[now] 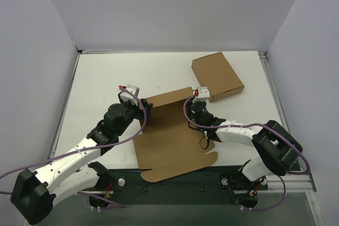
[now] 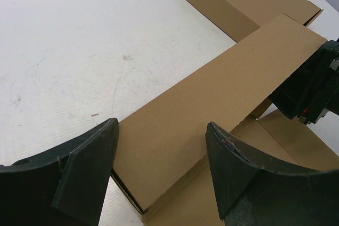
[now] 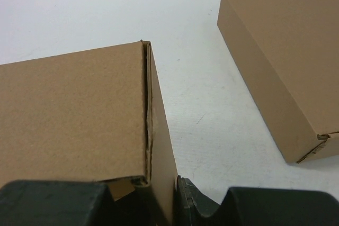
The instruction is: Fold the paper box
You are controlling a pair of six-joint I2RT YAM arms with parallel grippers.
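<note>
Paper box point(image 1: 175, 141): flat on table point(image 1: 100, 78) between arms, far panel raised. Likely light, stiff kraft, bending at creases only; grip by panel edges. Left gripper point(image 2: 161, 136) spread astride panel; right gripper point(image 3: 159, 199) nipping its end wall. Beyond, finished carton point(image 1: 217, 77).

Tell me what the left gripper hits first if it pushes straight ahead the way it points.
The raised panel of the paper box: its near end sits between the fingers of the open left gripper. Contact looks near-immediate, though depth is unclear.
</note>
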